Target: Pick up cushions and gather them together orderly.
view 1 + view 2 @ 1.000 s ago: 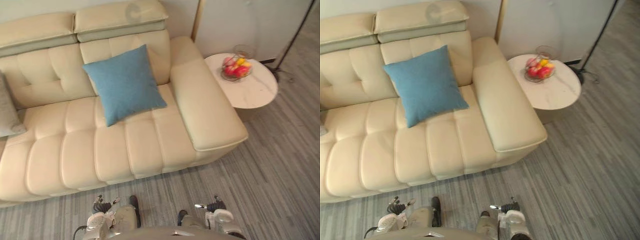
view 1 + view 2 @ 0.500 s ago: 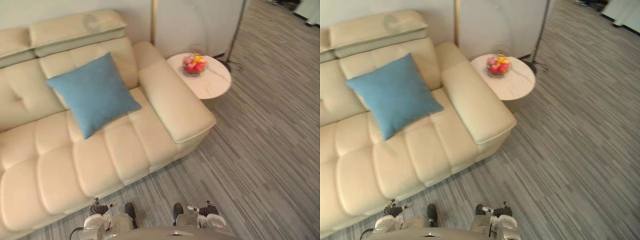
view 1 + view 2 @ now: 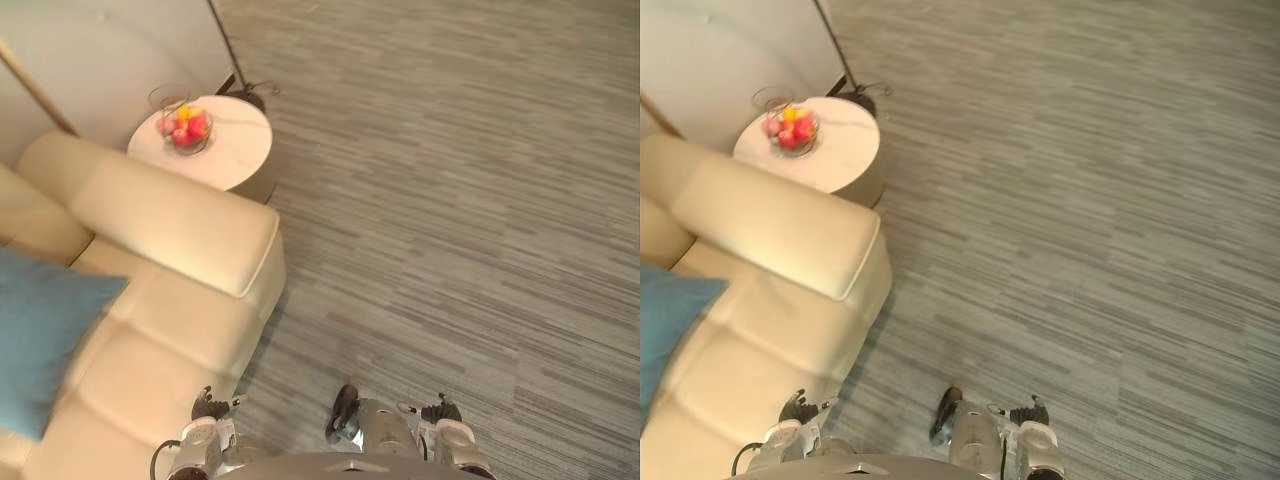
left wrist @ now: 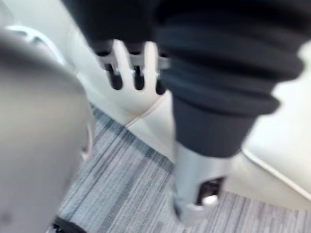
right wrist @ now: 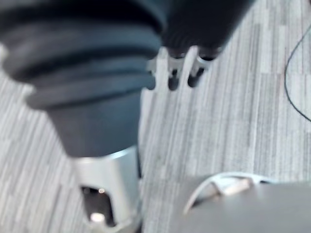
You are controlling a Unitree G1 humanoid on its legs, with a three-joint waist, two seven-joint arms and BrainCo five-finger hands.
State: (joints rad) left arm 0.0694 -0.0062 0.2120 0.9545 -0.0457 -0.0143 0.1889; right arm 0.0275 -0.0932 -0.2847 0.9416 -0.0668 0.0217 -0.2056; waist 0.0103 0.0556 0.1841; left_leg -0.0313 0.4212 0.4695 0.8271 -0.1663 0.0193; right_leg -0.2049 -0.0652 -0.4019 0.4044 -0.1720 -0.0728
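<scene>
Blue fabric: one cushion (image 3: 35, 340) lies on the seat of a cream sofa (image 3: 170, 225), cut off by the left edge of the head view. Past the sofa's arm stands a round white surface (image 3: 240, 140) with a bowl (image 3: 186, 150) of fruit on it. Grey striped floor (image 3: 450, 200) spreads away to the right.

My left hand (image 4: 130, 68) hangs low by the sofa's front edge, fingers straight and loose, holding nothing. My right hand (image 5: 177, 68) hangs over the floor, fingers likewise loose and empty.

I judge the task barely begun. Nothing is gripped, no cushions sit together, and the head camera looks mostly at floor. What remains is to reach the cushion, lift it, and set it neatly with any others.
</scene>
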